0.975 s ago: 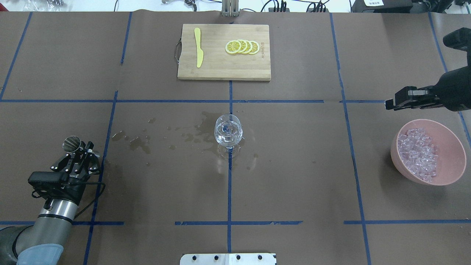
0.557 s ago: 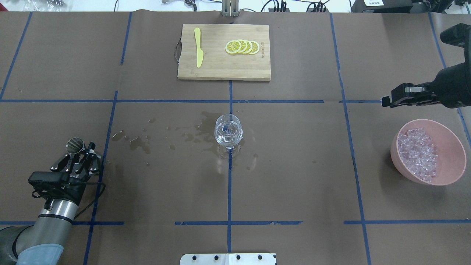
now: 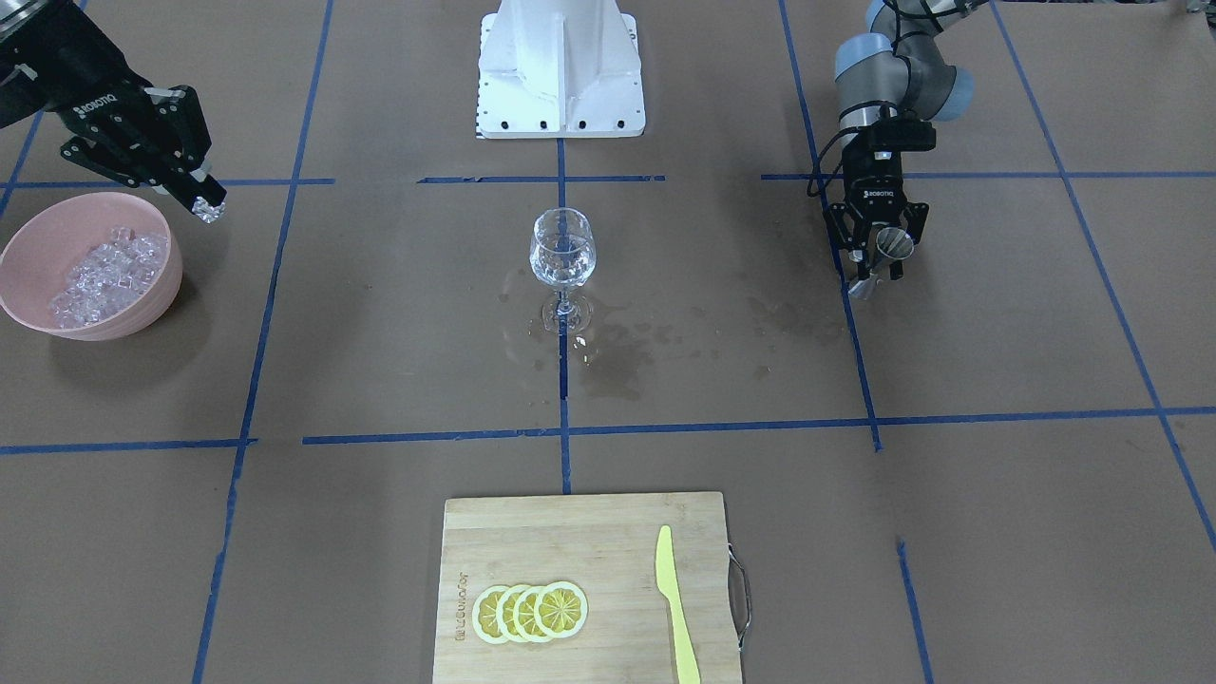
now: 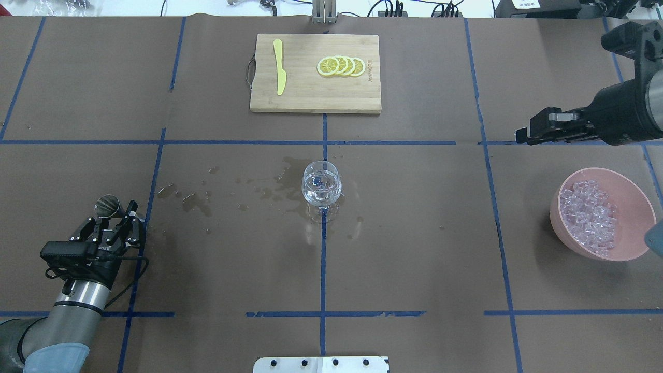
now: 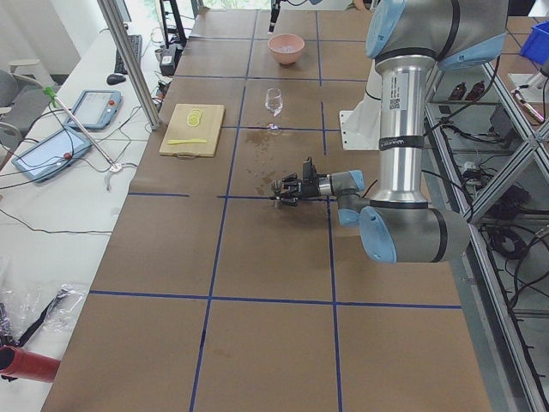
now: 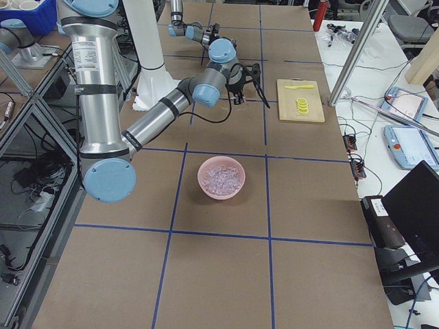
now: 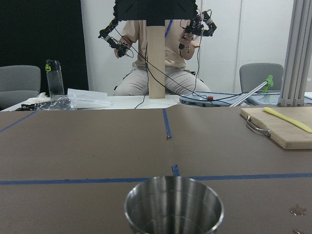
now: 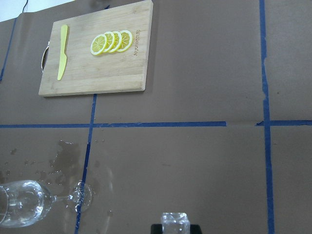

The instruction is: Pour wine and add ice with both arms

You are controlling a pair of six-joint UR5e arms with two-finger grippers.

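Note:
A clear stemmed glass (image 4: 321, 186) with a little wine (image 3: 562, 264) in it stands at the table's middle. My left gripper (image 4: 115, 217) is at the near left, opening around a steel measuring cup (image 4: 107, 205), whose open mouth fills the bottom of the left wrist view (image 7: 174, 207). My right gripper (image 4: 522, 137) hovers right of the glass and beyond the pink bowl (image 4: 639, 189), shut on one lump of ice (image 3: 208, 208), which also shows in the right wrist view (image 8: 175, 223). More ice (image 4: 588, 215) is heaped in the bowl.
A wooden cutting board (image 4: 315, 96) at the far middle carries a yellow knife (image 4: 279, 67) and lemon slices (image 4: 342, 66). Wet patches (image 4: 197, 202) darken the paper left of the glass. The white pedestal (image 3: 560, 66) stands at the robot's base. A seated person (image 7: 163, 53) faces the table.
My right gripper has moved left, away from the bowl and toward the glass, with the ice lump. The left gripper with the cup has stayed in place.

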